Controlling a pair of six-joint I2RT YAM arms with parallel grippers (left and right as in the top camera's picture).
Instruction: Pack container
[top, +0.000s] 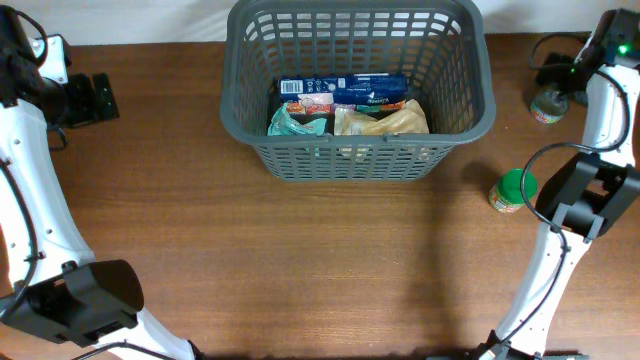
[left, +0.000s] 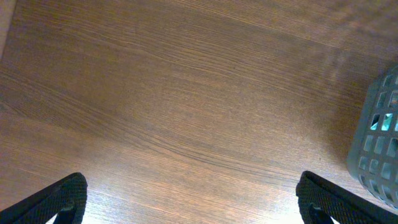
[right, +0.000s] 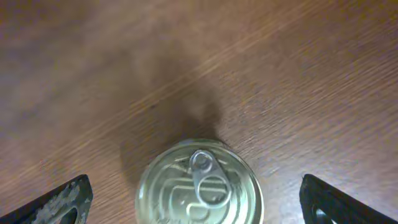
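The container, a dark grey slotted basket (top: 460, 100), stands at the back middle of the table; its corner also shows in the left wrist view (left: 379, 143). Inside lie a blue box (top: 345, 90), a teal packet (top: 295, 122) and a tan packet (top: 385, 120). My right gripper (right: 198, 202) is open above a tin can with a pull-tab lid (right: 199, 183), one finger on each side and apart from it. In the overhead view the can (top: 546, 106) stands at the far right by the right gripper (top: 556, 82). My left gripper (left: 193, 202) is open and empty over bare wood at the far left (top: 90, 98).
A jar with a green lid (top: 512, 190) stands right of the basket, near the right arm's middle. Cables lie at the far right edge. The wooden table (top: 300, 260) stretches in front of the basket.
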